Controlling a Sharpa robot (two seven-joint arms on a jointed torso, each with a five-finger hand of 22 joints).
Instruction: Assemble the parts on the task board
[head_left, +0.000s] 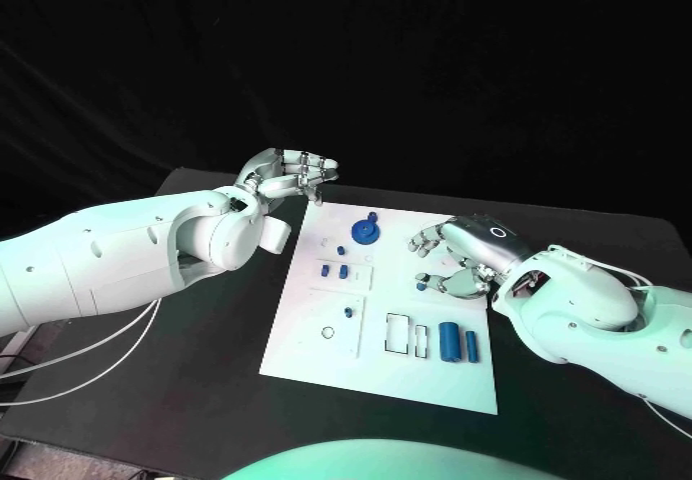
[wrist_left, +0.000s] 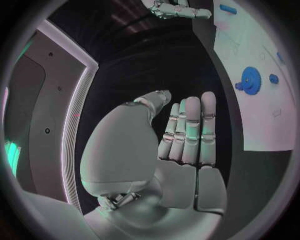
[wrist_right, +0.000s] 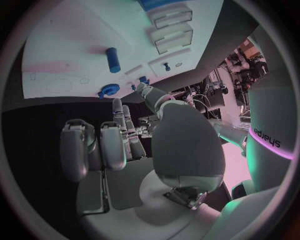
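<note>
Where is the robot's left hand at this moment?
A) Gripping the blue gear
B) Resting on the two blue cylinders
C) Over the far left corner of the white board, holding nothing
C: in the head view the left hand hangs at the far left corner of the task board, with no part in its fingers; the blue gear lies apart from it.

Black table (head_left: 188, 400) under board; black backdrop (head_left: 433, 80) behind.

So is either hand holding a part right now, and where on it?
Neither. The left hand hovers off the task board's far corner, fingers together, nothing in them. The right hand is over the board's right edge, fingers apart and holding nothing.
</note>
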